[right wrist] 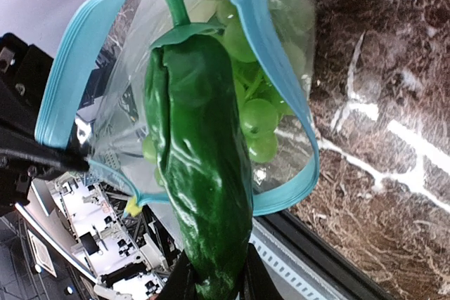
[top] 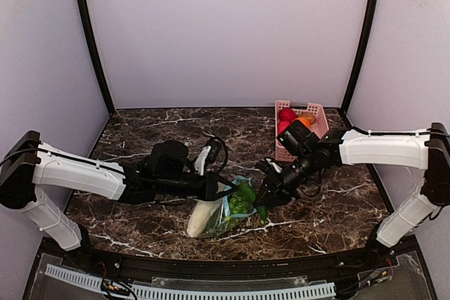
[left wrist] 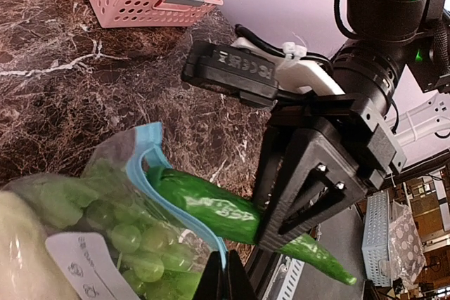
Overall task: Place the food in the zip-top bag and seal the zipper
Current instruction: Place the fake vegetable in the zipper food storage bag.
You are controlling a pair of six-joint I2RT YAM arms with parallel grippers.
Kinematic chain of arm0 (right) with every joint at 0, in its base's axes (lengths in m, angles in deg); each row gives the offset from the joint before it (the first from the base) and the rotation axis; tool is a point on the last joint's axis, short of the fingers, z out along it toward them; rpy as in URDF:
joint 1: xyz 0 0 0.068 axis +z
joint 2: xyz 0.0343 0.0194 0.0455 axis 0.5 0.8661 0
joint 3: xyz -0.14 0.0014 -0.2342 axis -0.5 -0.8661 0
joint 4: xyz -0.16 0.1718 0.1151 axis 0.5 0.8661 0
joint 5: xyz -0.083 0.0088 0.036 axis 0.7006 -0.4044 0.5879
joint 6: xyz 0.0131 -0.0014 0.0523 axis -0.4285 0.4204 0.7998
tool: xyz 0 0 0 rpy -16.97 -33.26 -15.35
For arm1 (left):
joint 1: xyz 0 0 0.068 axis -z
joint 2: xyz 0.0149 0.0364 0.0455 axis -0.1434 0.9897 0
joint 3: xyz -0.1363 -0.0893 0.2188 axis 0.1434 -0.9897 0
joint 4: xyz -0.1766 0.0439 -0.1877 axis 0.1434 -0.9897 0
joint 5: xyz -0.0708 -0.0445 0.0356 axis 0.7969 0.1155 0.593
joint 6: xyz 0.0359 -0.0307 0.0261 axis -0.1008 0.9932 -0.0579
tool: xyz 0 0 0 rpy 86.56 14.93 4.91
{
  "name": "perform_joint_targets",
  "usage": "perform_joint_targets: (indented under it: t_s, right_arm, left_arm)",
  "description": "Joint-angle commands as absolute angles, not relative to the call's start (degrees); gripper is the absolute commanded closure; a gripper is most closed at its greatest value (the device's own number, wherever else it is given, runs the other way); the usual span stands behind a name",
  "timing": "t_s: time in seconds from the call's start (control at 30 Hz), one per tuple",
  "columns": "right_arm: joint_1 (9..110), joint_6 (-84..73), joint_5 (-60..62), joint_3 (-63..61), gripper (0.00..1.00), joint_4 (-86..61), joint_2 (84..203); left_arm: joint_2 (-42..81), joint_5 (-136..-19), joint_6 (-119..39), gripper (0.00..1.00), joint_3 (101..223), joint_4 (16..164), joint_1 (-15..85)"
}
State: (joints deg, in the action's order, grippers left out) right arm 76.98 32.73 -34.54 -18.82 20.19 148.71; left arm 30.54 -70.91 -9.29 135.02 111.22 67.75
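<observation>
Zip-top bag lies on the marble table just below and between the two grippers, on the side nearest the arm bases, with its mouth turned up toward them. Inside it the pale gourd fills the side under the left gripper. The grapes sit beside the gourd, closer to the right gripper. A whitish label shows on the clear plastic.

The left gripper is clenched on the teal zipper, pinching one edge of the strip, and the mouth stands open in a loop. The right gripper faces it across the mouth and is grasping the dark-green pepper around its lower half. The pepper's stem end is inside the loop of the zipper, over the grapes. Its pointed tip sticks out behind the right gripper's fingers.

Beyond the right gripper, well apart from the bag at the far side of the table, stands a pink basket with red and orange pieces in it.
</observation>
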Motion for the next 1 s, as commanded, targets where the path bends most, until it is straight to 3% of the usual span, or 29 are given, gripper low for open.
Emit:
perform_joint_targets:
  t_s: [0.0,0.17,0.53,0.73,0.8,0.97]
  right_arm:
    - [77.86,38.9,-28.17,-17.8,0.97,10.21,151.79]
    - [79.04,41.92,-29.12,-17.26,0.97,2.37,155.83]
    - [80.78,39.94,-27.76,-14.18,0.98,2.21,161.85]
    - [81.95,40.56,-27.48,-13.83,0.98,-0.35,163.37]
    - [82.39,40.63,-27.28,-13.84,0.98,-0.92,163.68]
    - [82.9,40.7,-26.98,-15.09,0.99,-3.11,164.3]
  left_arm:
    - [30.71,-67.91,-11.03,0.99,135.31,113.04,67.75]
    - [31.42,-67.71,-12.22,0.99,135.65,110.96,67.75]
    - [30.97,-73.41,-16.27,0.97,134.94,104.63,67.75]
    - [28.36,-74.56,-17.47,0.46,134.51,99.96,68.13]
    - [26.44,-76.09,-17.57,0.38,134.29,97.68,68.83]
    - [18.64,-83.39,-11.8,0.31,131.13,90.4,70.21]
